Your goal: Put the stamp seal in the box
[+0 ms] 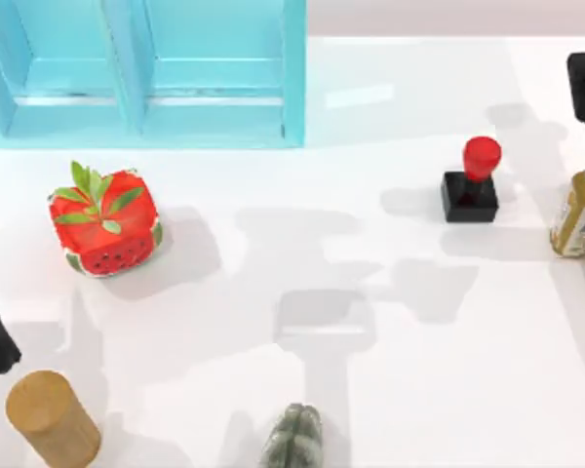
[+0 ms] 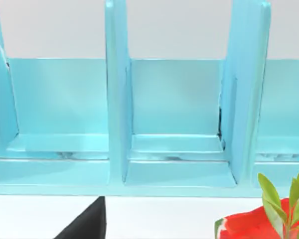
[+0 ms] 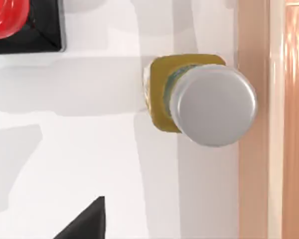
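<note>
White table (image 1: 273, 390), stamp seal (image 1: 471, 183) beside bottle (image 1: 580, 210)

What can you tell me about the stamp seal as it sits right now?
The stamp seal stands upright on the white table, right of centre in the top view: a black square block base under a glossy red rounded knob. It stands apart from the olive-yellow bottle to its right, and neither gripper is on it.

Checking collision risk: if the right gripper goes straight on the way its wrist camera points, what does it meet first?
Probably the olive-yellow bottle with the silver cap: the right wrist view looks straight down onto that cap. The black-based stamp seal with the red knob sits off to the side, out of that line. Depth is unclear.
</note>
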Robot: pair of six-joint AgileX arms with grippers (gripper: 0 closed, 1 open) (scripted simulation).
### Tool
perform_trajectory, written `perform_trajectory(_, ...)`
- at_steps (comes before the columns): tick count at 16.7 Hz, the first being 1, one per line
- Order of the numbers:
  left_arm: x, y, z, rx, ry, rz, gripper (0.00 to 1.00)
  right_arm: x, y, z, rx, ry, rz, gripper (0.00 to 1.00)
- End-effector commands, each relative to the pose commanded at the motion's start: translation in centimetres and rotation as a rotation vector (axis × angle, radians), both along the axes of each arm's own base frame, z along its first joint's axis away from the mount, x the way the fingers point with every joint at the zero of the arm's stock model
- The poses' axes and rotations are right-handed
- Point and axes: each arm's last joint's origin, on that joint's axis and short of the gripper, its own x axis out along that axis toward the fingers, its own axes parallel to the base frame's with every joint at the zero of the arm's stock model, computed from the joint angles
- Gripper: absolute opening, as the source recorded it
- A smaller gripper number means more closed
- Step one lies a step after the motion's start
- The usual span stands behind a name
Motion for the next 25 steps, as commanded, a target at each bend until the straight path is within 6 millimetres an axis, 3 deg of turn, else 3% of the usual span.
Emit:
perform_trajectory(4,0.0,0.0,0.0,0.0,0.0,0.0,1.0,5.0,3.7,-0.4,0.013,0.051,0.029,1.0)
perform_trajectory(9,0.0,0.0,0.0,0.0,0.0,0.0,1.0,8.5,7.9,-3.5,0.068,0.098,0.041,1.0)
perform_trajectory(12,0.0,0.0,0.0,0.0,0.0,0.0,1.0,9.1,8.8,-4.9,0.083,0.125,0.039,1.0)
perform_trajectory(19,0.0,0.0,0.0,0.0,0.0,0.0,1.0,9.4,8.7,-5.2,0.083,0.123,0.036,1.0)
perform_trajectory(21,0.0,0.0,0.0,0.0,0.0,0.0,1.0,9.8,9.1,-6.5,0.083,0.124,0.038,1.0)
perform_trajectory(25,0.0,0.0,0.0,0.0,0.0,0.0,1.0,10.5,9.7,-11.0,0.082,0.128,0.038,1.0)
